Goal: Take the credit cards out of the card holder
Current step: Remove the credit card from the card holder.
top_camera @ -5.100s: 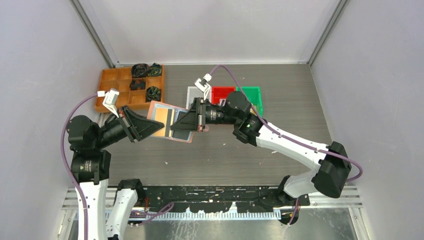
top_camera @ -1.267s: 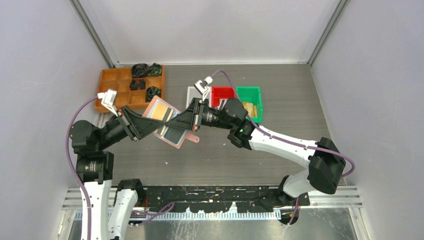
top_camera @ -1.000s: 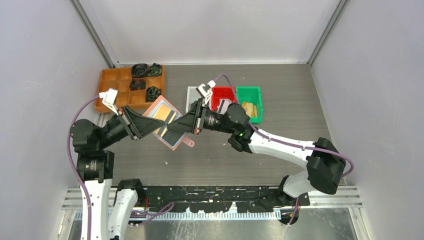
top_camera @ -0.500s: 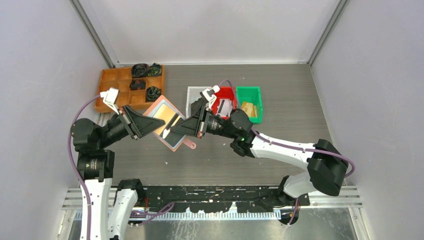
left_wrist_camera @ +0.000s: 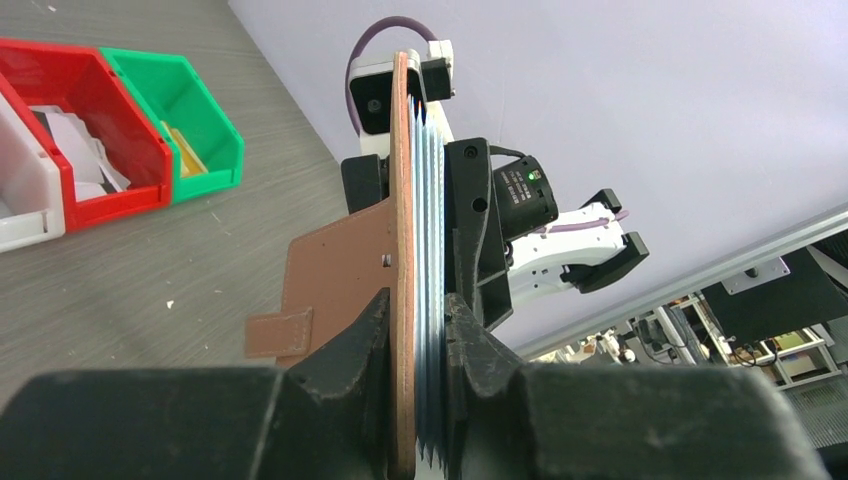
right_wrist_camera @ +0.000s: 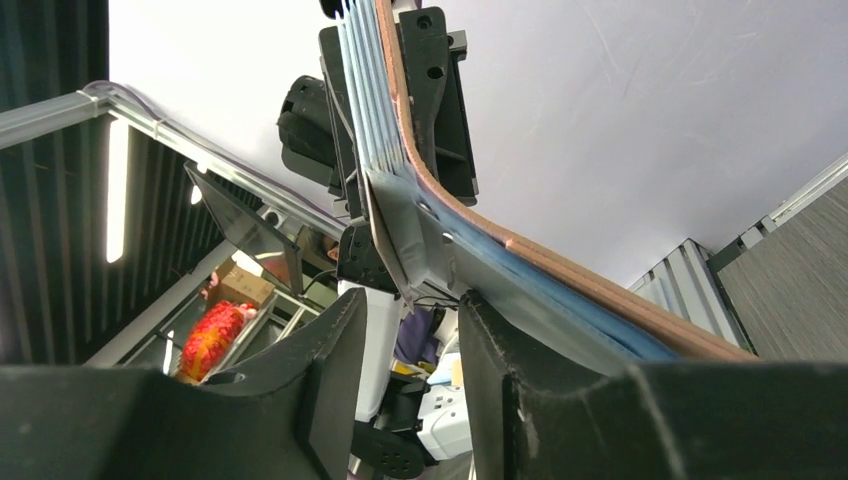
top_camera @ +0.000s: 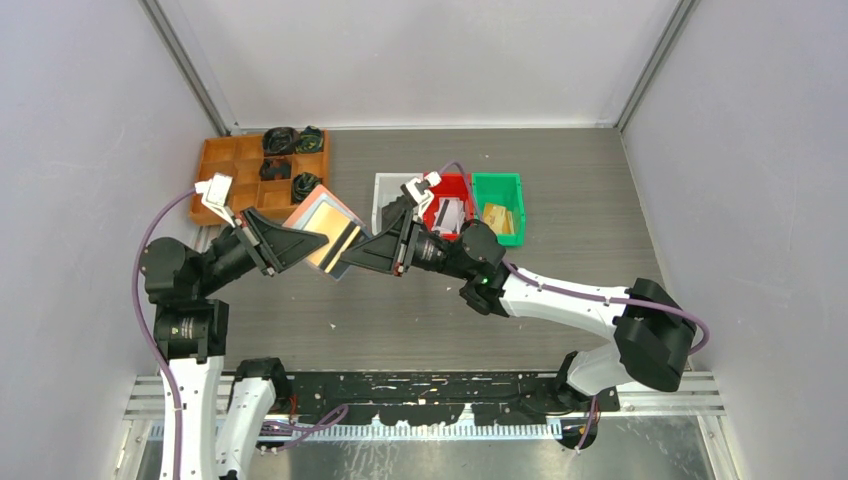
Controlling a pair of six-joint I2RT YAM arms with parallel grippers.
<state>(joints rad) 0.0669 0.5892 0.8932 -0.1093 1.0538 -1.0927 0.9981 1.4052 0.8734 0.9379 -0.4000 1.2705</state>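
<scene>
grey wood-grain table (top_camera: 600,230) w/ an orange compartment tray (top_camera: 225,165) at far left and, mid-back in a row, a white plastic bin (top_camera: 385,178), red plastic bin (top_camera: 455,178) and green plastic bin (top_camera: 497,178). the brown leather card holder (top_camera: 322,228) w/ pale blue plastic sleeves is off the table, held in the air betw. both arms, edge-on to each wrist cam. left gripper (left_wrist_camera: 415,315) is clamped tight on one end, cover + sleeves together. the holder's long axis runs from that claw straight to the right gripper (right_wrist_camera: 410,310) at the opp. end, jaws a narrow gap apart round a grey-blue sleeve flap (right_wrist_camera: 405,235); can't tell if it's pinching. a gold credit card w/ a black stripe is visible in the holder. next pull prob. goes along that axis, away from the left claw. small brown strap tab (left_wrist_camera: 280,332) hangs off the cover.
</scene>
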